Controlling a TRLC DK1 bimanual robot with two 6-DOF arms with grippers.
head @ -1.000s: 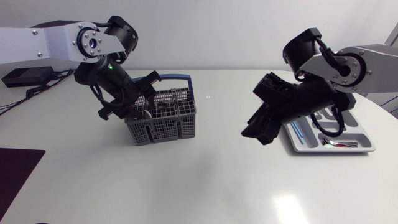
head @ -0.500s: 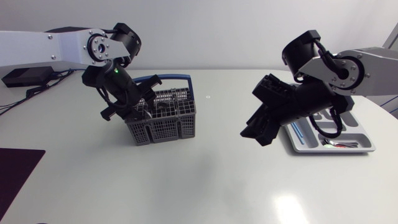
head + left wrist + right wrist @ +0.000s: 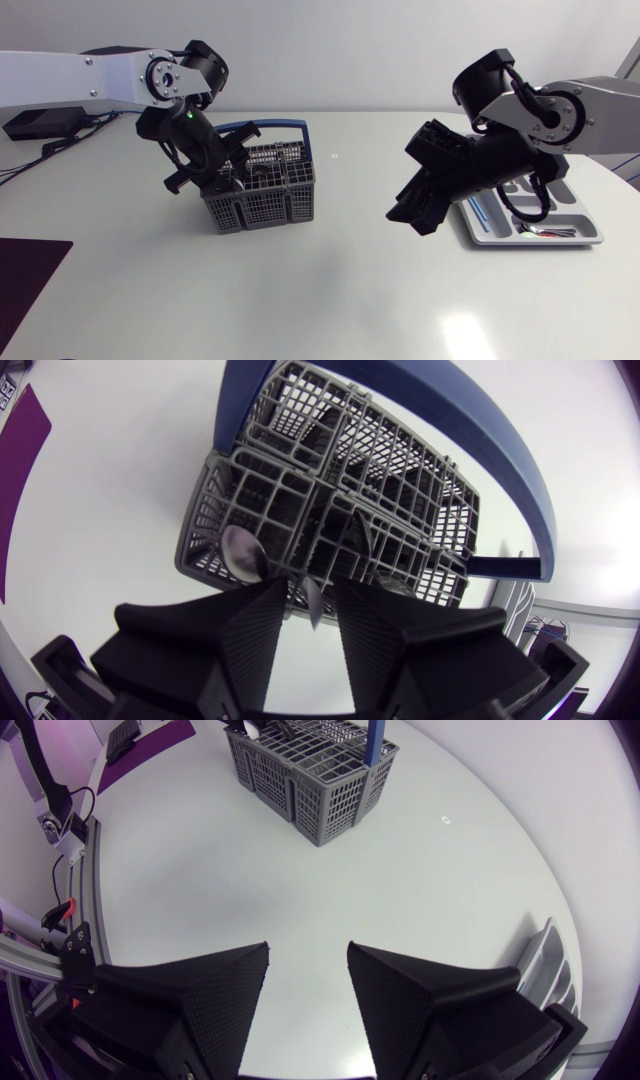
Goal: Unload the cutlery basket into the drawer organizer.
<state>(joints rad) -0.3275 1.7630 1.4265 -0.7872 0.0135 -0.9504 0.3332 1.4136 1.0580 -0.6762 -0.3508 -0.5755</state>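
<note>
Cutlery basket [image 3: 262, 195]: one, grey open-mesh plastic, divided into compartments, with one blue arched handle [image 3: 275, 128]. It stands upright on the desk [image 3: 320, 290], left of the middle.

Contents seen in the left wrist view: one spoon [image 3: 243, 550], bowl up, in a corner compartment, and one slim metal stem [image 3: 312, 600] rising just beside it.

Left jaws sit over that corner with the stem in the gap. Whether they clench it cannot be told.

Drawer organizer [image 3: 590, 236]: one, grey, on the desk at the far right. It holds two blue pieces [image 3: 481, 212] and what looks like several silver pieces, with red and green among them.

Right jaws are released, gap wide, above bare desk beside the organizer.
</note>
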